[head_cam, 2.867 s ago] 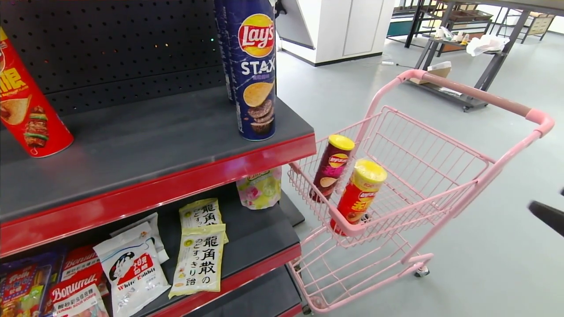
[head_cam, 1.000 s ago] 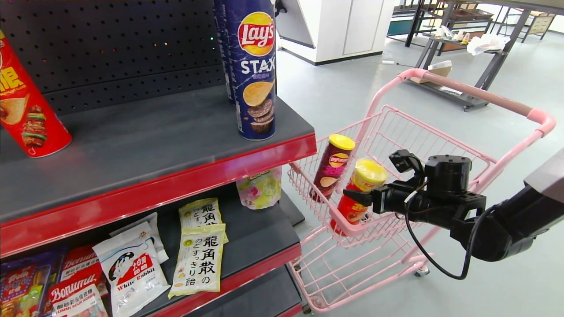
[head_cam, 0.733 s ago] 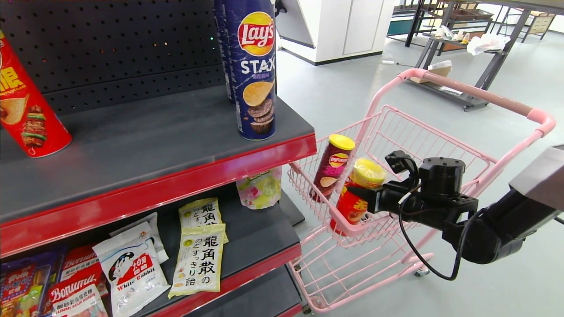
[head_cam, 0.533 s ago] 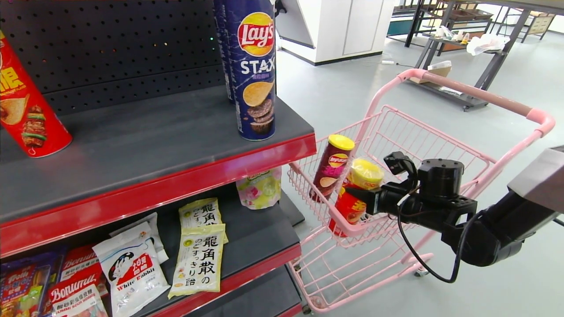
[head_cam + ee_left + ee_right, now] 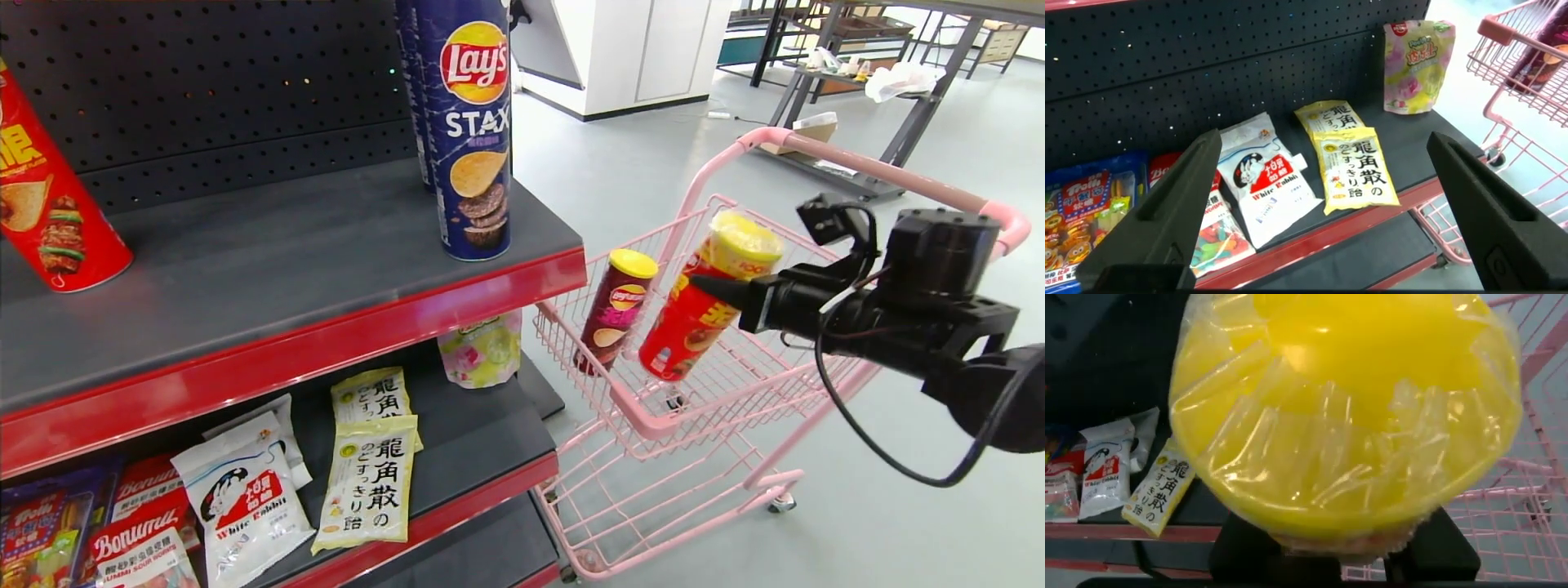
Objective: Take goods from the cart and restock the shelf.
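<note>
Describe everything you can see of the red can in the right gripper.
The red can is a tall tube, cardboard-like, with printed snack pictures and a yellow lid under crinkled clear film. The right gripper is shut on its upper half, just below the lid. It hangs tilted over the pink cart basket, lid up toward the handle, base lower. The base looks clear of the wire floor, and it appears apart from the maroon can standing beside it.
</note>
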